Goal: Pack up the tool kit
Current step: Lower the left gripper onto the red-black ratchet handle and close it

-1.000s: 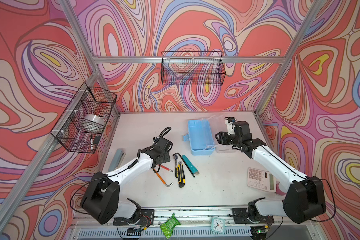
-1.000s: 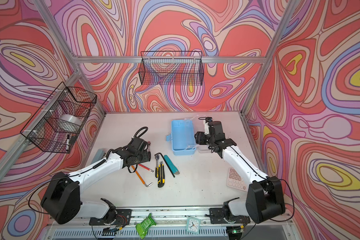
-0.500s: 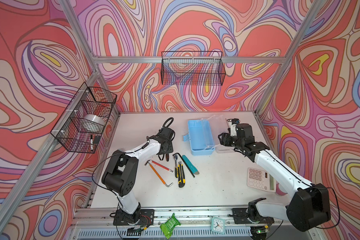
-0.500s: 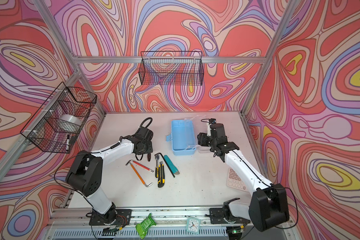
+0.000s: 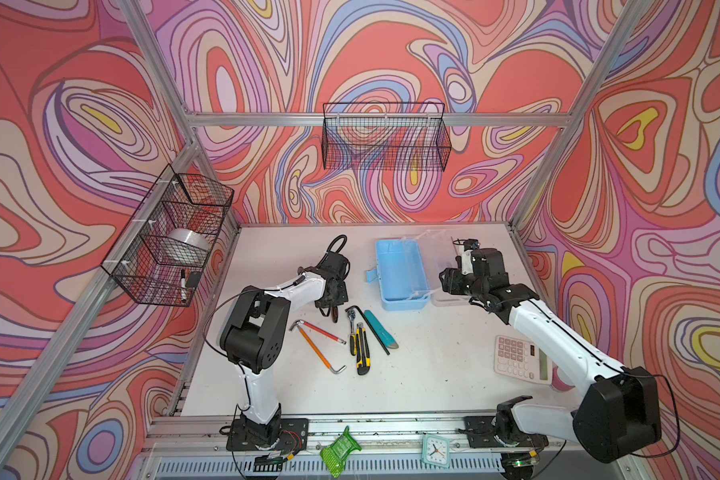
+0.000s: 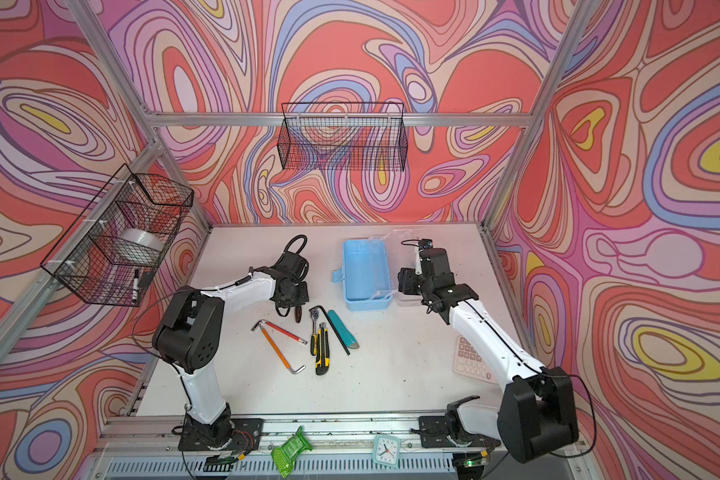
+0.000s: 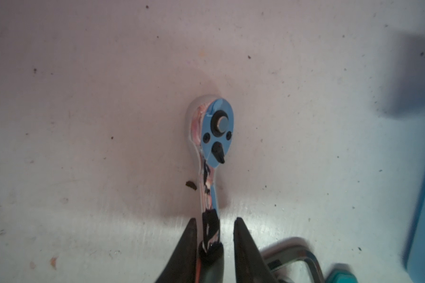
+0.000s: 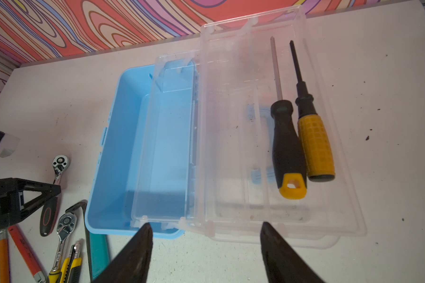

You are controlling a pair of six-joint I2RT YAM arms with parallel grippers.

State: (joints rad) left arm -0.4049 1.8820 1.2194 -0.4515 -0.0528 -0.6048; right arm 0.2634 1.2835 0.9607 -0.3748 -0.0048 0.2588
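- Top view: L gripper is over the ratchet, left of the tool kit box; your L arm's nearer.
- L wrist: ratchet's long axis runs straight out btwn the jaws. They're narrow round the handle w/ a gap on one side; can't tell if it's pinched.
- R wrist: R gripper is wide open, empty, at the box's end.

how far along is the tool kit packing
Early. Done: two screwdrivers, black-handled and yellow-handled, lie in the clear plastic lid of the open light blue plastic box. In hand: left gripper straddles the grip of a chrome ratchet. Left: second ratchet, three hex keys, two utility knives on the white table; box unclosed.
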